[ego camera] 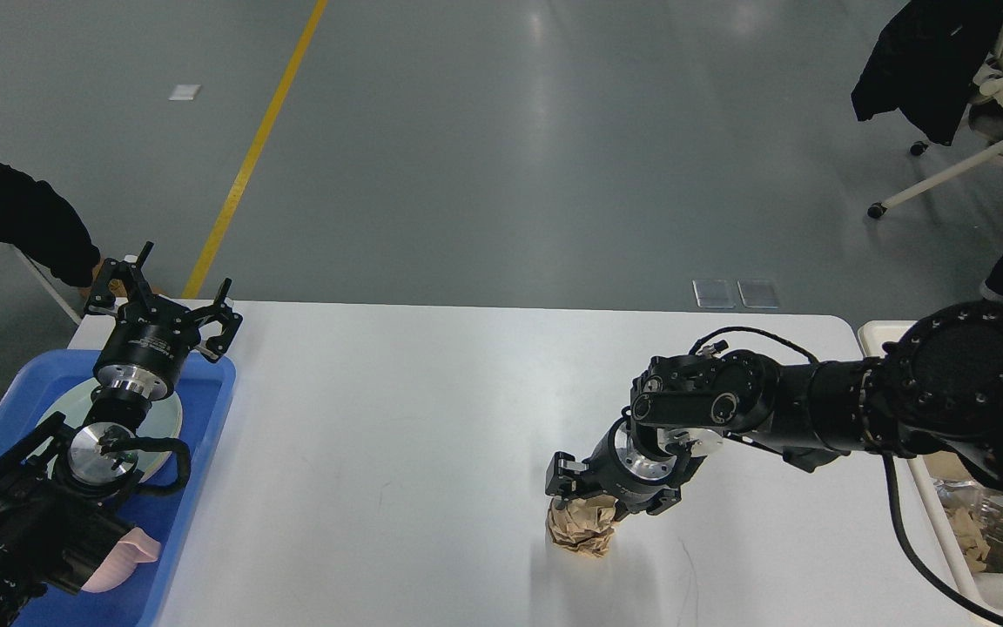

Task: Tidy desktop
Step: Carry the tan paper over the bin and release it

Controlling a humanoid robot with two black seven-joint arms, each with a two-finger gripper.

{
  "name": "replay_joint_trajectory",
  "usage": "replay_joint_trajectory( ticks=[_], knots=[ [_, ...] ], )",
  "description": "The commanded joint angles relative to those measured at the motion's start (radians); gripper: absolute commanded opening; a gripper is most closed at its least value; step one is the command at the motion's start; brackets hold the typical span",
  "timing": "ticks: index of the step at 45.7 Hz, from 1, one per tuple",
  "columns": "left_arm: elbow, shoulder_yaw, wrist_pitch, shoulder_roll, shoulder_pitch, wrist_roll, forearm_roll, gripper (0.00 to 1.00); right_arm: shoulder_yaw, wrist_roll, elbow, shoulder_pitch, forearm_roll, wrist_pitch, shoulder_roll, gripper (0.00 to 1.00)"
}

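The white desktop (pixel 432 409) fills the middle of the head view. A crumpled brown paper ball (pixel 584 533) lies on it at the front, right of centre. My right gripper (pixel 603 498) points down right over the ball, its jaws closing on the ball's top, which they partly hide. My left gripper (pixel 164 300) is open and empty, held over the far edge of the blue tray (pixel 210 409) at the table's left end.
The blue tray holds a pale plate (pixel 169 420) and a pink item (pixel 131 557). A cream bin (pixel 932 514) with wrappers stands off the right edge. A person's dark sleeve (pixel 14 226) is at far left; a chair (pixel 989 113) stands at back right.
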Motion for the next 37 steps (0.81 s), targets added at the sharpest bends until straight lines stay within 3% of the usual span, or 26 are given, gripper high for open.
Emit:
replay_joint_trajectory(
  ticks=[1,15,23,29,37],
  knots=[
    [0.0,0.0,0.0,0.0,0.0,0.0,0.0,0.96,-0.002,-0.021,0.006,0.001,-0.014,0.021,-0.003,0.0],
    [0.0,0.0,0.0,0.0,0.0,0.0,0.0,0.96,-0.013,-0.049,0.048,0.027,-0.014,0.093,-0.042,0.0],
    [0.0,0.0,0.0,0.0,0.0,0.0,0.0,0.96,-0.056,-0.084,0.139,0.116,-0.02,0.169,-0.17,0.0],
    [0.0,0.0,0.0,0.0,0.0,0.0,0.0,0.96,-0.108,-0.098,0.225,0.23,-0.034,0.241,-0.331,0.0],
    [0.0,0.0,0.0,0.0,0.0,0.0,0.0,0.96,-0.275,-0.098,0.291,0.444,-0.057,0.401,-0.519,0.0]
  ],
)
